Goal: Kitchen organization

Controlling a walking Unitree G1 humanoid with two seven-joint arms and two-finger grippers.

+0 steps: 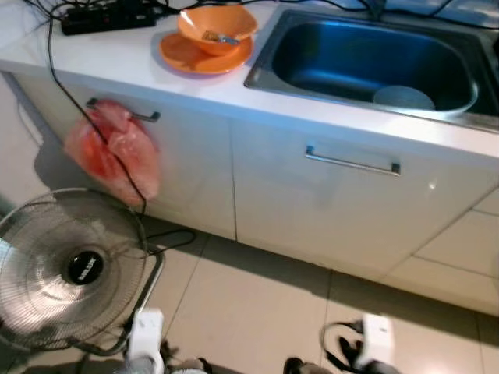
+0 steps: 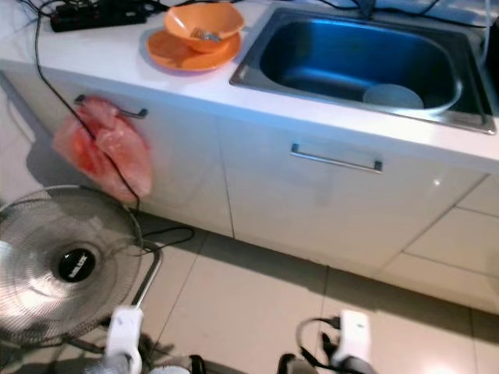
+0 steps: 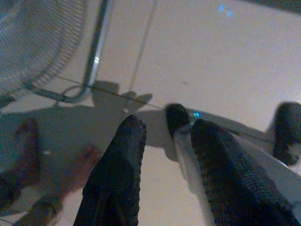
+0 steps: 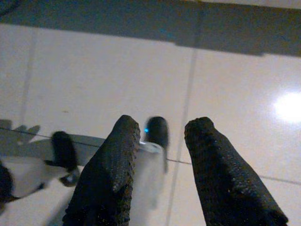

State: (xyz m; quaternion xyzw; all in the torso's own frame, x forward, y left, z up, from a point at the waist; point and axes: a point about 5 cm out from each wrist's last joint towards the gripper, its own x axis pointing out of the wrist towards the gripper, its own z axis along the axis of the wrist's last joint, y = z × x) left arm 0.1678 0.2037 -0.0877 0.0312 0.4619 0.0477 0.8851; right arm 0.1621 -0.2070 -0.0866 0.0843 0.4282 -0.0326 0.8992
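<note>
An orange bowl (image 1: 217,27) with a spoon in it sits on an orange plate (image 1: 204,56) on the white counter (image 1: 117,62), left of the steel sink (image 1: 366,58). A round grey dish (image 1: 402,97) lies in the sink basin. Both arms hang low over the floor at the bottom of the eye views. My left gripper (image 3: 164,136) is open above the tiles with nothing between its fingers. My right gripper (image 4: 160,134) is open too and holds nothing.
A standing fan (image 1: 66,269) is on the floor at the left, its cord running up to a black power strip (image 1: 109,15) on the counter. A pink plastic bag (image 1: 113,152) hangs from a cabinet handle. The middle cabinet door has a bar handle (image 1: 352,162). Beige floor tiles (image 1: 257,312) lie before the cabinets.
</note>
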